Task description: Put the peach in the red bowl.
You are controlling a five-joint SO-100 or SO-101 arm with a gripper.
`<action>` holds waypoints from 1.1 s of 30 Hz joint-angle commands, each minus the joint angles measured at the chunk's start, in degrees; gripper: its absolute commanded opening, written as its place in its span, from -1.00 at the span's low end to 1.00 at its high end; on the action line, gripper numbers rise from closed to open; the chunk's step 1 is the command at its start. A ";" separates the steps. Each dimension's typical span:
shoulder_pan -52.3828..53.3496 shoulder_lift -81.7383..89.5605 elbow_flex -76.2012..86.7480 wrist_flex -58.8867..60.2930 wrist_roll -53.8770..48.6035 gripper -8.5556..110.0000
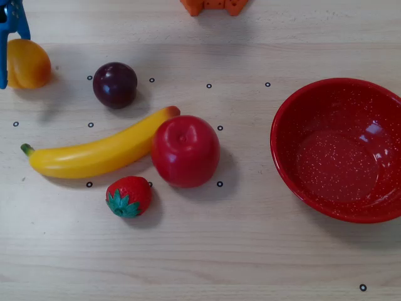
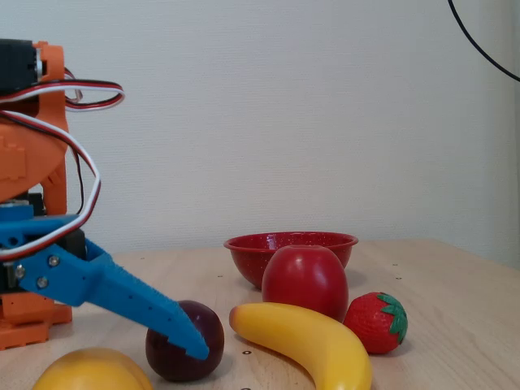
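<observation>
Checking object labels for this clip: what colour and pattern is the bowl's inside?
Glossy red with fine white speckles; the red bowl shows it best in the overhead view.

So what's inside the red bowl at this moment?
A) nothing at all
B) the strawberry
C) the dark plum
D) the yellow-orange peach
A: in the overhead view the red bowl shows only its speckled inside, while the peach sits far left on the table by the blue claw.
</observation>
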State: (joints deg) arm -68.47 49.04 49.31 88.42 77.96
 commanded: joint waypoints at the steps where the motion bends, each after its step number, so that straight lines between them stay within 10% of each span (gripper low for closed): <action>1: 0.53 2.29 -1.49 -0.88 0.26 0.12; 33: 4.13 -2.02 0.35 -7.21 -2.64 0.12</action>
State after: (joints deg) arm -65.57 44.82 51.24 82.35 76.20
